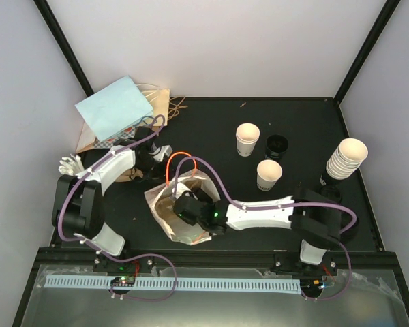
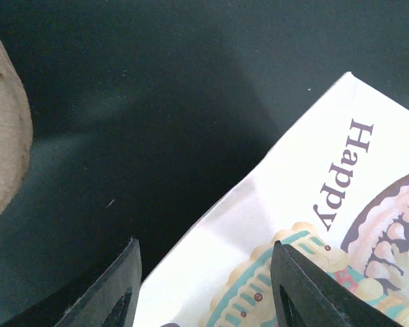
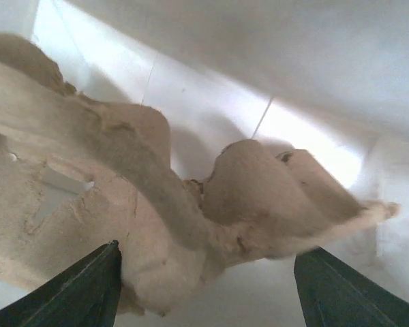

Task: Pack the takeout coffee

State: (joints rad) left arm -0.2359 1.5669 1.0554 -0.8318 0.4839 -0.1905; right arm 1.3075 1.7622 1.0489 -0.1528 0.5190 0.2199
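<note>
Two cream paper cups (image 1: 247, 139) (image 1: 269, 174) stand lidless on the black table right of centre, with a black lid (image 1: 277, 144) between them. The printed paper bag (image 1: 158, 201) stands open at the centre front. My right gripper (image 1: 191, 208) reaches down inside it. In the right wrist view that gripper (image 3: 213, 248) is open, its fingers either side of the brown pulp tray (image 3: 123, 204) lying in the bag, with a gap at the right finger. My left gripper (image 1: 148, 160) hangs at the bag's far left rim. It (image 2: 204, 245) stands open over the bag's printed side (image 2: 313, 204).
A tall stack of empty cups (image 1: 345, 160) stands at the right edge. A light blue bag (image 1: 116, 109) and brown bags (image 1: 165, 102) lie at the back left. White crumpled paper (image 1: 71, 165) sits at the left edge. A brown rounded shape (image 2: 3, 136) lies beside the left gripper.
</note>
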